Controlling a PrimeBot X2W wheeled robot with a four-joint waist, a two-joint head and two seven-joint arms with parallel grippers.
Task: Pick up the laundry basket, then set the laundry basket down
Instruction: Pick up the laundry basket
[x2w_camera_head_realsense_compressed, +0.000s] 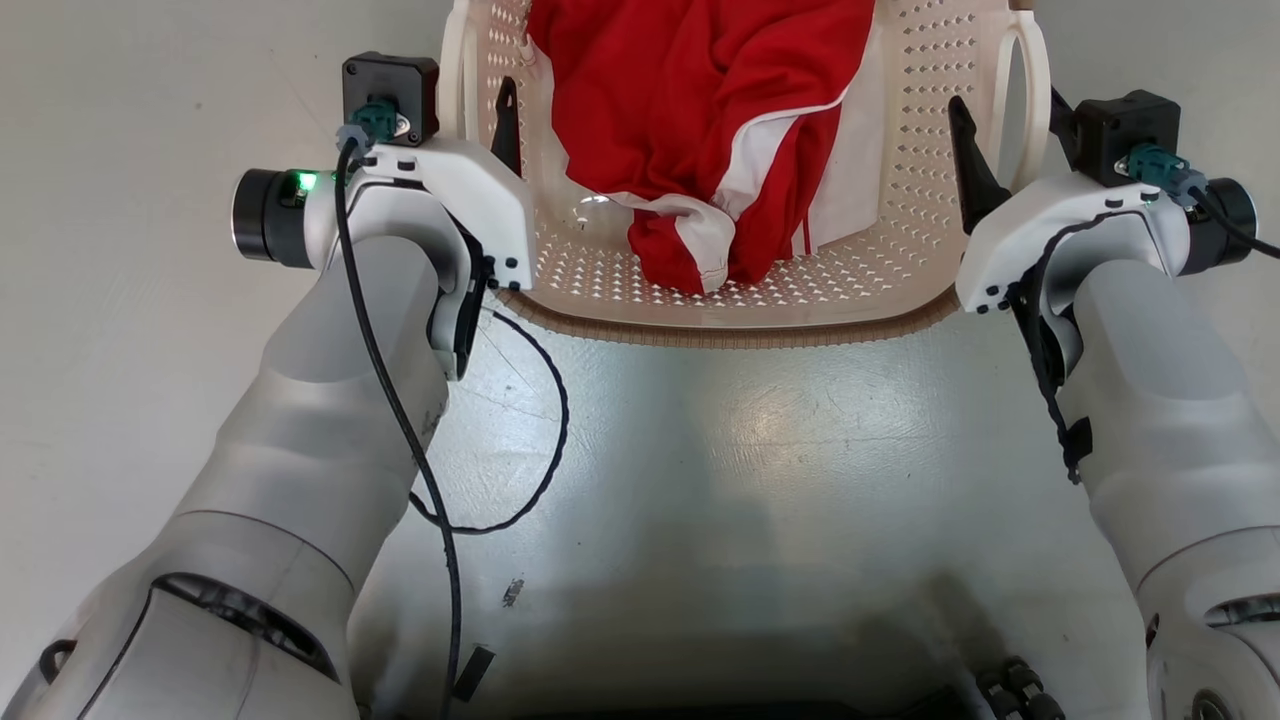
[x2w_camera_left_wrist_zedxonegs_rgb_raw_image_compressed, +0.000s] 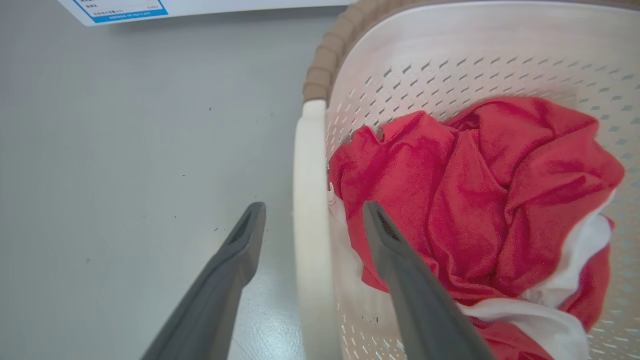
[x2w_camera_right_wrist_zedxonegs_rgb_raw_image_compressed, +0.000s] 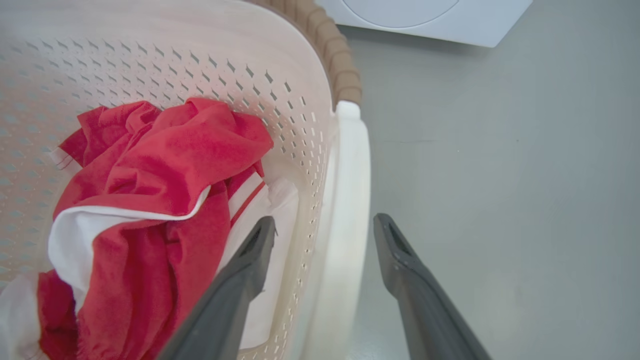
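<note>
The basket (x2w_camera_head_realsense_compressed: 900, 150) sits on the floor (x2w_camera_head_realsense_compressed: 750, 420) between the 2 arms, red cloth (x2w_camera_head_realsense_compressed: 700, 100) inside. The left gripper (x2w_camera_left_wrist_zedxonegs_rgb_raw_image_compressed: 314, 210) and right gripper (x2w_camera_right_wrist_zedxonegs_rgb_raw_image_compressed: 326, 224) each straddle a handle, 1 finger inside, 1 outside, spread wide, not yet pinching. Both look equally near.

Laundry basket (x2w_camera_head_realsense_compressed: 920, 180) sits on the grey floor (x2w_camera_head_realsense_compressed: 760, 450)

Head looks down; both wrists closely share basket (x2w_camera_head_realsense_compressed: 900, 150).
</note>
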